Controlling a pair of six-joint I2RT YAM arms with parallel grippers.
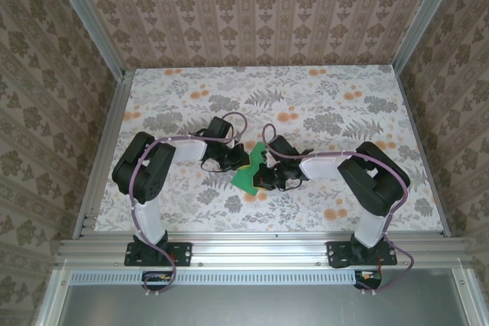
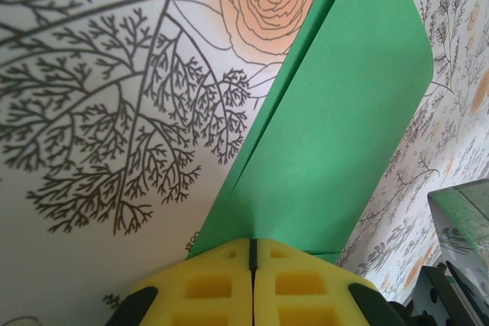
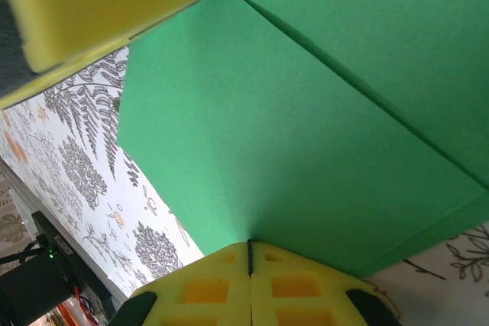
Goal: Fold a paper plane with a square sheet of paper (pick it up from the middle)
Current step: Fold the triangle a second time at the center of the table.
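You are mid-fold: the one green sheet (image 1: 246, 175), already creased into layers, lies between your two arms on the middle of the floral tabletop (image 1: 344, 104). The left gripper (image 2: 250, 246) has its jaws pressed together on one edge, and the right gripper (image 3: 250, 248) pinches another. As I judge it, your next move calls for one pinch holding firm while the other carries its flap over, edges aligned, before the crease is pressed.
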